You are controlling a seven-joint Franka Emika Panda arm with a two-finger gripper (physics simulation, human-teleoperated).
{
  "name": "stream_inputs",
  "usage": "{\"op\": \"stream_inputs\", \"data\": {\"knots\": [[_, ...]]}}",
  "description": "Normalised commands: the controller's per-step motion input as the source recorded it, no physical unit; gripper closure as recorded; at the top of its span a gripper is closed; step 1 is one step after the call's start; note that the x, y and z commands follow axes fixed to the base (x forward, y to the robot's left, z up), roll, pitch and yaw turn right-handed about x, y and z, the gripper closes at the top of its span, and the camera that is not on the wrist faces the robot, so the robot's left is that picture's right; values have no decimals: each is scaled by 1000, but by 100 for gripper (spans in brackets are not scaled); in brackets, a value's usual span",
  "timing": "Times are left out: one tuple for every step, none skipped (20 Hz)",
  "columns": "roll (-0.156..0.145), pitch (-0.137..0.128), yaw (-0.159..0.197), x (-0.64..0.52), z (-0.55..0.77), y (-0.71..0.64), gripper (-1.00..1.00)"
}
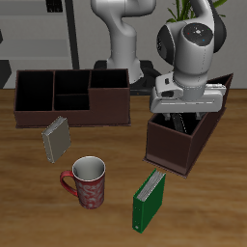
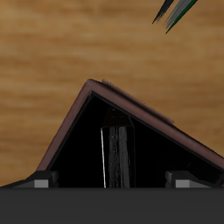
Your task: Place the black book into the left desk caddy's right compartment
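The right desk caddy (image 1: 174, 145) is a dark brown open-topped box; the wrist view looks straight down into one of its compartments (image 2: 83, 131). The black book (image 2: 116, 157) stands upright inside that compartment, with its thin pale page edge showing as a vertical line. In the exterior view only a dark sliver of the book (image 1: 181, 123) shows below the hand. My gripper (image 2: 109, 181) hovers just above the caddy (image 1: 180, 118), open, its fingertips (image 2: 39, 181) set wide on either side of the book and not touching it.
A long low brown caddy (image 1: 72, 96) stands farther back. A grey book (image 1: 56, 138), a red mug (image 1: 87, 180) and a green book (image 1: 149, 200) are on the wooden table (image 1: 29, 212) toward the front edge. Green plant leaves (image 2: 175, 10) show beyond the caddy.
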Motion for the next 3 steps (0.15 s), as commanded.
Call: {"op": "stream_inputs", "data": {"knots": [[35, -35, 22, -136, 108, 124, -100], [15, -2, -41, -51, 128, 4, -100], [48, -28, -7, -101, 193, 62, -100]]}}
